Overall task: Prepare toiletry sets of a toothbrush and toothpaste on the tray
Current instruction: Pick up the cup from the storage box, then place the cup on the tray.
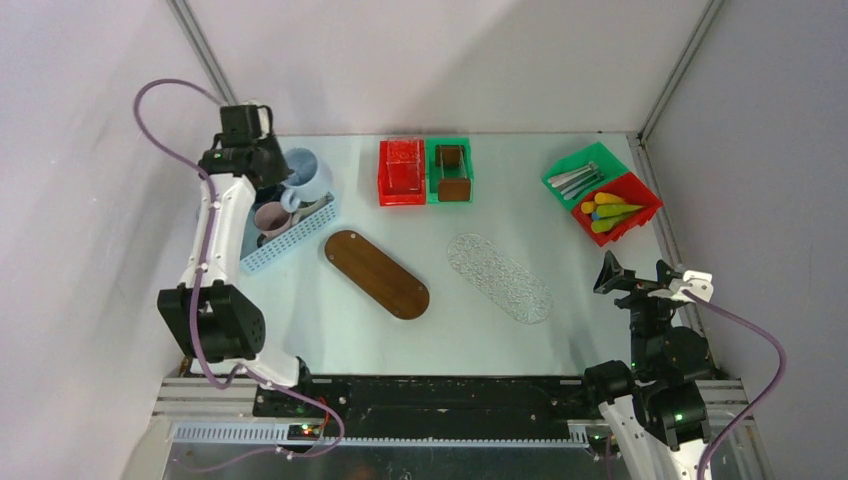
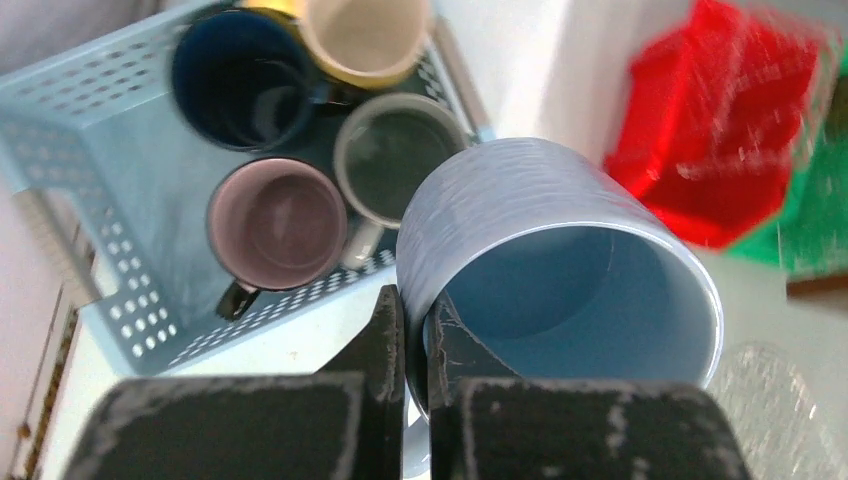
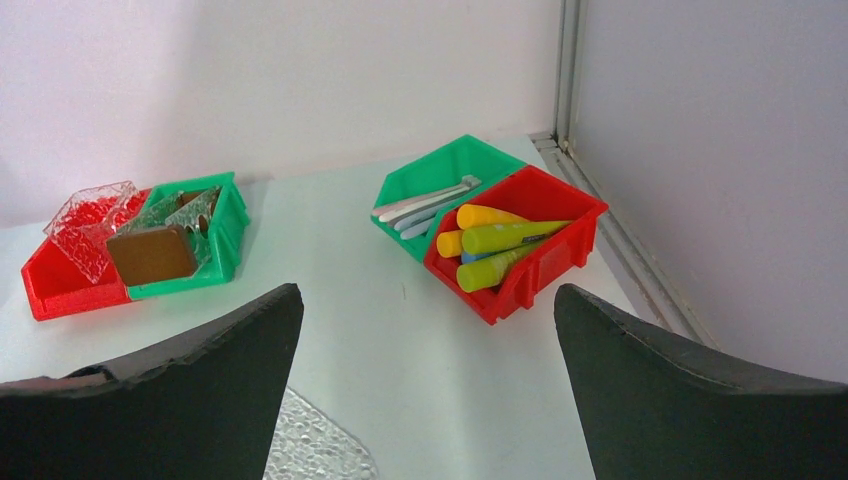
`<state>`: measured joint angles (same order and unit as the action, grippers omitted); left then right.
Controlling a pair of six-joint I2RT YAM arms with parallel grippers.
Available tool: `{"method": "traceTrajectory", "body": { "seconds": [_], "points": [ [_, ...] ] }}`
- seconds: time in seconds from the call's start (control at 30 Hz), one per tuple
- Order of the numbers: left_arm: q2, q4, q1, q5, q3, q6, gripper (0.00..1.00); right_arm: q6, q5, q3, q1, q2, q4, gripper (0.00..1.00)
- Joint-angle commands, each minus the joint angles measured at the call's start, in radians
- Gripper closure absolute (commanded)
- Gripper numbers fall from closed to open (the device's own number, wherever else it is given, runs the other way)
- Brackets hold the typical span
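the left gripper (image 2: 415, 305) is closed tight on the rim of a pale blue mug (image 2: 520, 200), one finger inside the wall and one outside, holding it tipped just beside the basket (image 2: 120, 130) at the far left, where four other mugs (image 2: 275, 220) stand. the right gripper (image 3: 427, 295) is held high at the right edge with its jaws spread wide and nothing between them.

the toothbrushes (image 3: 425, 203) lie together in the green bin (image 3: 470, 160) and the tubes (image 3: 500, 240) are heaped in the red bin (image 3: 545, 272) touching it, at the far right corner. neither the wooden tray (image 1: 376, 273) nor the clear tray (image 1: 499, 277) in the middle of the table carries anything, so no set looks started.

the thin pinch on a smooth rim is the main risk – the mug could pivot or slip during a swing, or clip the basket wall; i cannot tell from these views whether it hangs clear of it. on the right, the tubes overlap, so closing on one may drag a neighbour out or pinch two. the toothbrushes lie flat and close together – fingers coming down may catch the bin wall and shove the bin.
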<state>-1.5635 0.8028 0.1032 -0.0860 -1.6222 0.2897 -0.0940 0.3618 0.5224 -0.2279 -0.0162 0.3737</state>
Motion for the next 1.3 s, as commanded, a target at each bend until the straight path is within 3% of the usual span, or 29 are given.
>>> {"method": "traceTrajectory", "body": {
  "seconds": [0.0, 0.33, 0.57, 1.27],
  "points": [
    [0.083, -0.121, -0.087, 0.134, 0.025, -0.217, 1.00, 0.006, -0.010, 0.002, -0.005, 0.011, -0.040, 0.01],
    [0.083, -0.153, -0.199, 0.175, 0.184, -0.230, 1.00, 0.010, -0.004, 0.001, -0.006, 0.008, -0.041, 0.00],
    [0.080, -0.192, -0.201, 0.138, 0.322, -0.211, 1.00, 0.014, -0.002, -0.001, -0.005, 0.000, -0.042, 0.01],
    [0.019, -0.286, -0.193, 0.050, 0.460, -0.255, 1.00, 0.019, -0.005, -0.002, 0.001, -0.020, -0.044, 0.01]
  ]
}}
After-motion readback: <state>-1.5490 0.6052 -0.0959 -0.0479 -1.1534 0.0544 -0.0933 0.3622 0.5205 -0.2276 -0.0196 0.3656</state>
